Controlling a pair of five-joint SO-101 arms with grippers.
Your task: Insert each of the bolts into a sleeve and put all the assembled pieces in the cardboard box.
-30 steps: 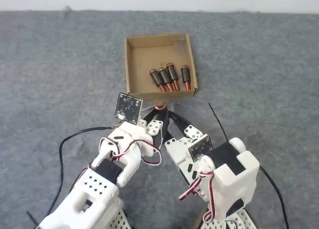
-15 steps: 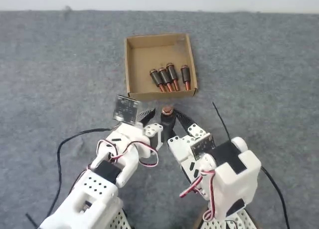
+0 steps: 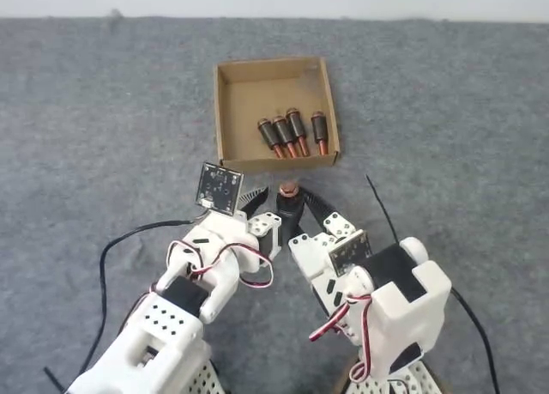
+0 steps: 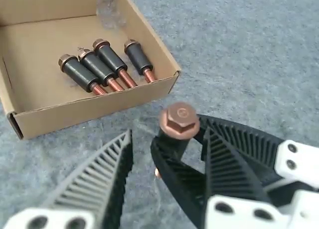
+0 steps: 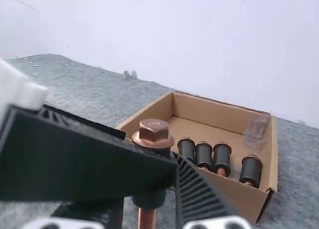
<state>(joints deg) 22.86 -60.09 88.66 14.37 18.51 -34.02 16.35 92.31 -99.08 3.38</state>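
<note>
My right end effector (image 3: 296,210) is pinching the black sleeve (image 4: 172,145) with the copper bolt (image 5: 153,131) standing in it head up, at six o'clock of the cardboard box (image 3: 225,111), over the bench (image 3: 446,111). My left end effector (image 3: 262,207) is spread around the sleeve, gripping nothing. The piece looks small, rigid and light, and the smooth bolt may slide, so I'd hold the sleeve and keep it upright. My fingers (image 5: 75,159) cover the sleeve, hiding how deep the bolt sits. Four assembled pieces (image 3: 292,135) lie in the box.
</note>
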